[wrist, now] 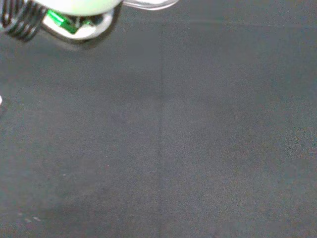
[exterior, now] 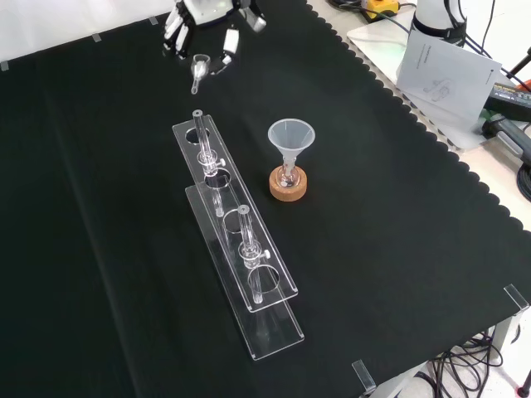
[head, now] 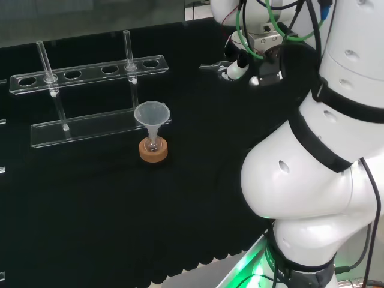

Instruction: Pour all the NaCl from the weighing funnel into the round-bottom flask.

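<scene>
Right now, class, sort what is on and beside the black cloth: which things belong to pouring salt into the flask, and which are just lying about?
Belong to the job:
hand
weighing funnel, held in the hand
clear funnel set in the flask
flask
cork ring

Just lying about:
clear tube rack
papers beside the cloth
</scene>
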Controlling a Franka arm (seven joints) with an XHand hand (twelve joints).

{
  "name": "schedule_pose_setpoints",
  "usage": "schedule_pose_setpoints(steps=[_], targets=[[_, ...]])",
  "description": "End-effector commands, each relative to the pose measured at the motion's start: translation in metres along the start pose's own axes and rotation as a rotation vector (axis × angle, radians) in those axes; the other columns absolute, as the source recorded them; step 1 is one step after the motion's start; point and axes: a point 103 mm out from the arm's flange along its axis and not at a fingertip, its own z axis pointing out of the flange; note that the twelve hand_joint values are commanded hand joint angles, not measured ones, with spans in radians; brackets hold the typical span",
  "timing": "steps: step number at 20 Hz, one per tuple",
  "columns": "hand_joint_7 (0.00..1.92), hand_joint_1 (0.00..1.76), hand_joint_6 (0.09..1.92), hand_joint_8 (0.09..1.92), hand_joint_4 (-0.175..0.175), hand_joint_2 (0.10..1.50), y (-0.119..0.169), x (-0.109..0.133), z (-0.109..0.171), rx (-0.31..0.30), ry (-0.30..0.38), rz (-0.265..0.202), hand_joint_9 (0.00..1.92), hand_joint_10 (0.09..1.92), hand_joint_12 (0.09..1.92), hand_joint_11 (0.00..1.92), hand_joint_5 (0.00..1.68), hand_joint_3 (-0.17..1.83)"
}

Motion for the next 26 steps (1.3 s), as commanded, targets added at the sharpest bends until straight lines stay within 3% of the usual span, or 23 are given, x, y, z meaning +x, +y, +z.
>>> schedule_pose_setpoints(steps=[1,7,15,26], targets=[[0.61,1.11,0.71,0.65,0.175,0.64,-0.046,0.012,-0.020,-0.025,0.023,0.012,0.97,0.37,1.06,0.79,1.26,0.69],[0.60,1.11,0.72,0.65,0.175,0.64,-0.077,0.027,-0.033,-0.025,0.009,0.000,0.97,0.37,1.06,0.79,1.26,0.69],[0.60,1.11,0.72,0.65,0.175,0.64,-0.115,0.066,-0.040,0.004,-0.043,-0.057,0.98,0.36,1.06,0.80,1.26,0.69],[0.60,1.11,0.71,0.65,0.175,0.64,-0.131,0.118,-0.036,0.037,-0.102,-0.114,0.99,0.35,1.03,0.83,1.26,0.69]])
